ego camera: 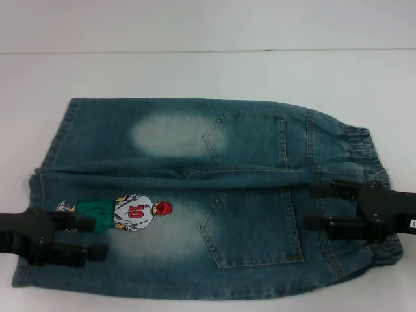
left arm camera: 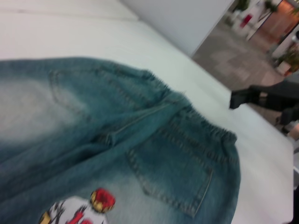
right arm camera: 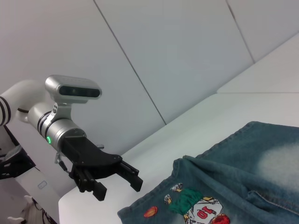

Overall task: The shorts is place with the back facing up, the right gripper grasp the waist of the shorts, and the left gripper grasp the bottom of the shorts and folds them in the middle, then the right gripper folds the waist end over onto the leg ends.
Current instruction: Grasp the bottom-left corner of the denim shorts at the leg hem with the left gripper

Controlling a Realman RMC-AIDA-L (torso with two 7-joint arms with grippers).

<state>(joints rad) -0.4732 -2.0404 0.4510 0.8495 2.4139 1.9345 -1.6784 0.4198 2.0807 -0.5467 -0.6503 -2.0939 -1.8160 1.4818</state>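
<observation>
Across the middle of a plain white desk point(ego camera: 195, 71) lies a pair of blue denim shorts point(ego camera: 195, 195), spread flat with the back up, so both back pockets point(ego camera: 250, 227) show. The elastic waist point(ego camera: 364, 156) points to the right and the leg ends point(ego camera: 39, 195) to the left. Pale faded patches mark the thigh of each leg, and a printed cartoon figure point(ego camera: 133, 213) in a white numbered shirt and green shorts sits on the near leg, close to the hem.

The left hand point(ego camera: 81, 237) hangs over the near leg end, its two black fingers spread apart and pointing right; it holds nothing that I can see, and whether the fingers touch the cloth cannot be told. The right hand point(ego camera: 322, 208) sits over the waistband on the near side, its fingers likewise parted and pointing left, with no cloth gripped between them.

The desk top is smooth and matte, with a thin seam line running across its far part in the head view. Behind the desk, the right wrist view shows a light grey panelled wall point(right arm camera: 163, 56) with slanted joints, and the left arm's silver wrist camera point(right arm camera: 72, 88) above its black hand. From the left wrist view, the desk ends at a white partition, and past it lies a tiled grey floor point(left arm camera: 229, 56) with a few potted plants point(left arm camera: 287, 58) and an orange-toned area farther off.
</observation>
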